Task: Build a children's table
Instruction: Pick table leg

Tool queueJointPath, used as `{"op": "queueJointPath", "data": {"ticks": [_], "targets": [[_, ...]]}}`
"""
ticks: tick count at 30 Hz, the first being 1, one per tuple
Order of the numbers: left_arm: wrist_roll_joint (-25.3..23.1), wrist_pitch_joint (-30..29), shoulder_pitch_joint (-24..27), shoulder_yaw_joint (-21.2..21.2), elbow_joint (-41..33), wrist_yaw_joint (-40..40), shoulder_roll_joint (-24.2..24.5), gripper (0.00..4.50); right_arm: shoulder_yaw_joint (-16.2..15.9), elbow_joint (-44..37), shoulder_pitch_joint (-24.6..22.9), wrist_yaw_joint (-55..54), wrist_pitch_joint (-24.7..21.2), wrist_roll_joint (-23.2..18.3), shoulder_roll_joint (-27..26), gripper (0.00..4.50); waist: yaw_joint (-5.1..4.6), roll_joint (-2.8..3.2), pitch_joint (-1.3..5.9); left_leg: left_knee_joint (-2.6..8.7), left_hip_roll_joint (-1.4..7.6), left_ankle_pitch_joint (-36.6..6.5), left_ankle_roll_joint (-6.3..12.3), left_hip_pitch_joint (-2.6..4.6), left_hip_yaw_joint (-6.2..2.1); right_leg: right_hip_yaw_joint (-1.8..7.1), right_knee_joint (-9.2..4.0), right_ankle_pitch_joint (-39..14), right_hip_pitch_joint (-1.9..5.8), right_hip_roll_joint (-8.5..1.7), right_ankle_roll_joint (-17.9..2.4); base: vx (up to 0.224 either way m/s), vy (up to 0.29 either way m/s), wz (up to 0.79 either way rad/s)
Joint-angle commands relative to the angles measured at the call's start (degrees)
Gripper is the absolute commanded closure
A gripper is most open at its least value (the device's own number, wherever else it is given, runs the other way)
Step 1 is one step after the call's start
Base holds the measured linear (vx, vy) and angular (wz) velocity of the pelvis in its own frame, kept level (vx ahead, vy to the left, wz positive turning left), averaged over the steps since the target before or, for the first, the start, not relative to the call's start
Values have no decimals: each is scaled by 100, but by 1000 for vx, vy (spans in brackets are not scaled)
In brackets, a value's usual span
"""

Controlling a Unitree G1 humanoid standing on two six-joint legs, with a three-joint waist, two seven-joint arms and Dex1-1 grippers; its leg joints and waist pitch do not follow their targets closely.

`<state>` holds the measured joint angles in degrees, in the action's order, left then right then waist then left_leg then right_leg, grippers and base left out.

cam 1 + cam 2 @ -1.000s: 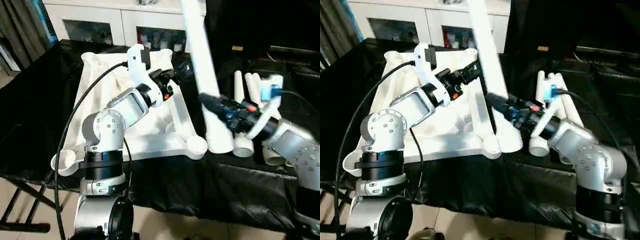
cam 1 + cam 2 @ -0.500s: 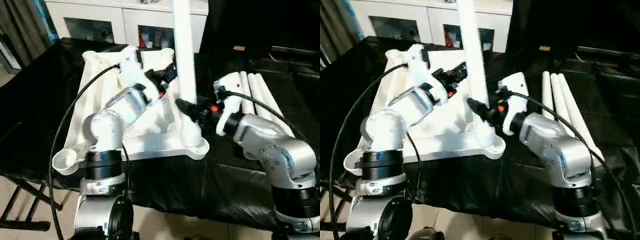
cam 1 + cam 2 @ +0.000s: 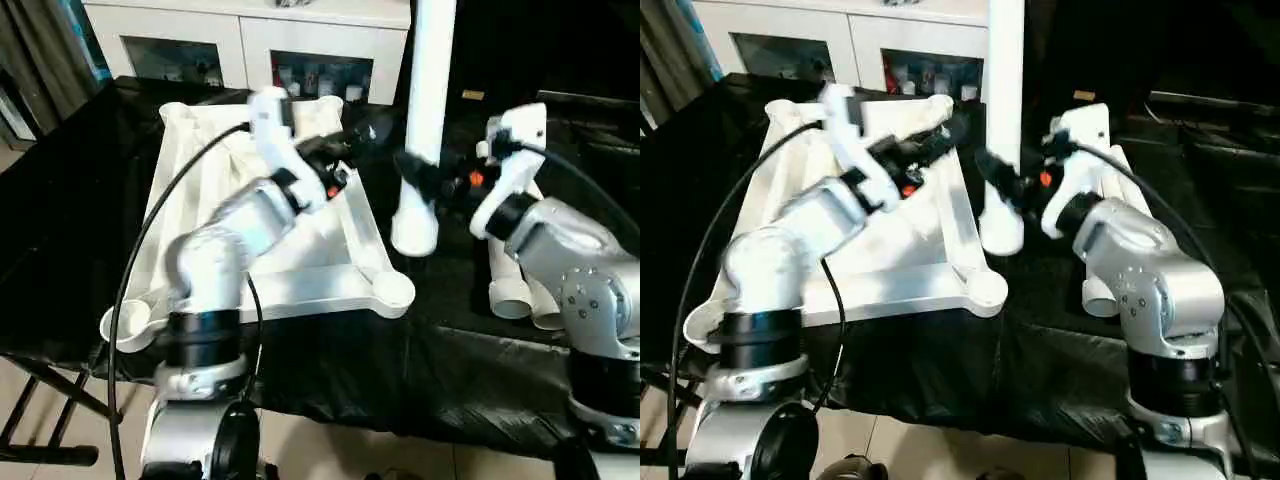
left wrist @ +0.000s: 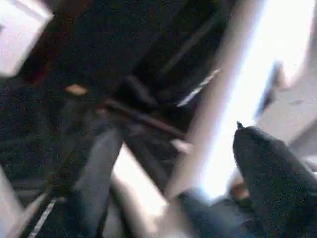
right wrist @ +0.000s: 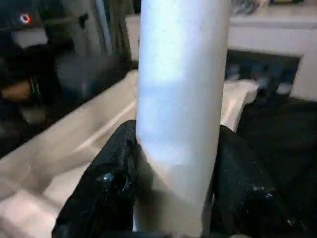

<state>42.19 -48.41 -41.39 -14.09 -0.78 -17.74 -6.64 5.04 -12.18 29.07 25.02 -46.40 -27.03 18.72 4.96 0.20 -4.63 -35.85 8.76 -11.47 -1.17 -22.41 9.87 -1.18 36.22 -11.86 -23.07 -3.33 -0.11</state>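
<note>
The children's table top lies upside down on the black cloth, ribs up, with a rounded socket at its near right corner. My right gripper is shut on one white leg, holding it nearly upright. The leg's lower end hangs just right of the top's right edge, above the cloth. In the right wrist view both black pads press the leg. My left gripper reaches over the top's far right side, open, a little left of the held leg.
More white legs lie side by side on the cloth at the right, under my right forearm. A white cabinet with glass doors stands behind the table. The cloth-covered table's front edge runs just below the top.
The right arm carried the leg from over the near right corner socket to the right, beside the top's edge. The left gripper narrowed, then opened wide again.
</note>
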Motion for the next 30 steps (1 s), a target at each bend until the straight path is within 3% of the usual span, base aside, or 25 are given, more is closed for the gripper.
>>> {"op": "queueJointPath", "data": {"ticks": [1, 5, 10, 11, 13, 15, 21, 25, 30], "targets": [[261, -115, -110, 42, -195, -88, -96, 9, -198, -140, 7, 59, -100, 56, 24, 269, -16, -96, 458, 374, 350, -51, 337, 100, -106, 223, -365, 51, 345, -435, -1559, 0, 0, 0], [181, -43, -147, 190, -141, -14, -160, 0, -495, -222, -34, 92, -117, 92, 89, 269, -15, -90, 459, 378, 350, -139, 297, 109, -108, 232, -387, -151, 350, -435, -1443, 0, 0, 0], [-859, 266, -350, 531, 558, 820, -132, 0, -836, -389, -8, 56, -150, 257, 73, 269, -14, -94, 474, 377, 351, -92, 255, 112, -126, 241, -389, -84, 354, -426, -1232, 0, 0, 0], [-886, 280, -354, 542, 575, 841, -128, 0, -843, -393, -6, 53, -154, 263, 71, 269, -10, -92, 479, 378, 354, -46, 253, 103, -133, 241, -383, -23, 364, -435, -1216, 0, 0, 0], [-1093, 504, -391, 563, 706, 1142, -186, 0, -1012, -419, 20, -37, -191, 426, 63, 269, -6, -64, 505, 364, 354, 53, 244, 108, -136, 235, -362, 171, 360, -425, -1257, 0, 0, 0], [-1164, 564, -399, 578, 716, 1341, -221, 18, -1087, -390, 46, -167, -166, 552, 33, 269, -10, -77, 510, 360, 351, 113, 234, 92, -138, 232, -337, 345, 375, -433, -1337, 0, 0, 0], [-1244, 828, -385, 344, 681, 1978, -559, 62, -1000, -261, 151, -620, -71, 653, -301, 270, -13, -64, 513, 359, 348, -35, 185, 106, -128, 232, -346, 223, 365, -430, -1431, 0, 0, 0], [-1356, 1120, -374, 277, 734, 2263, -742, 93, -960, -202, 201, -768, -9, 704, -431, 270, -16, -63, 508, 369, 349, -100, 143, 104, -132, 231, -355, 138, 362, -424, -1351, 0, 0, 0], [-1113, 1281, -273, 241, 691, 2429, -897, 144, -886, -178, 253, -901, 92, 724, -627, 270, -17, -59, 511, 373, 343, -154, 64, 113, -125, 231, -362, 54, 345, -419, -1310, 0, 0, 0]]}}
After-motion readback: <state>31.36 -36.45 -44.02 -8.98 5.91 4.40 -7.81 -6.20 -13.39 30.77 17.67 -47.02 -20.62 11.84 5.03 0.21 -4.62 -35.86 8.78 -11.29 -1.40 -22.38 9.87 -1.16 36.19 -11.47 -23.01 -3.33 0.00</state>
